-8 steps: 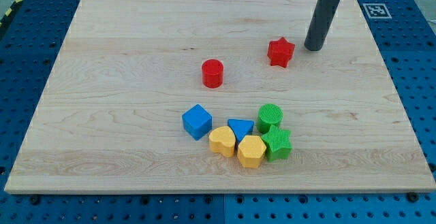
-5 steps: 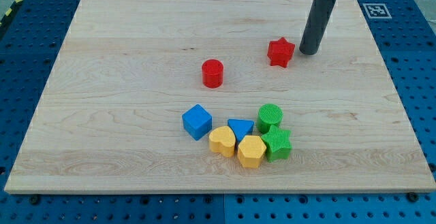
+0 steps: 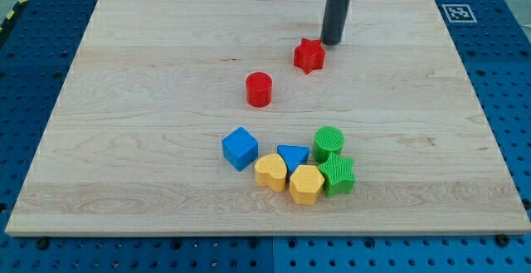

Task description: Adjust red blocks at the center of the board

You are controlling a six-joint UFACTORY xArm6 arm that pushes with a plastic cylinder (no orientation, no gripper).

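Note:
A red star block [image 3: 309, 56] lies above and right of the board's middle. A red cylinder [image 3: 259, 89] stands to its lower left, near the middle. My tip [image 3: 333, 41] rests on the board just to the upper right of the red star, touching or nearly touching it. The dark rod rises from there out of the view's top.
A cluster sits at the lower middle of the wooden board [image 3: 124, 140]: a blue cube [image 3: 240, 148], a blue triangle [image 3: 292, 156], two yellow blocks [image 3: 270, 172] [image 3: 306, 184], a green cylinder [image 3: 328, 142] and a green star [image 3: 338, 175]. A marker tag [image 3: 458, 12] lies beyond the top right corner.
My tip has moved to the left and pushed the red star left and slightly up, closer to the red cylinder. The other blocks have not moved.

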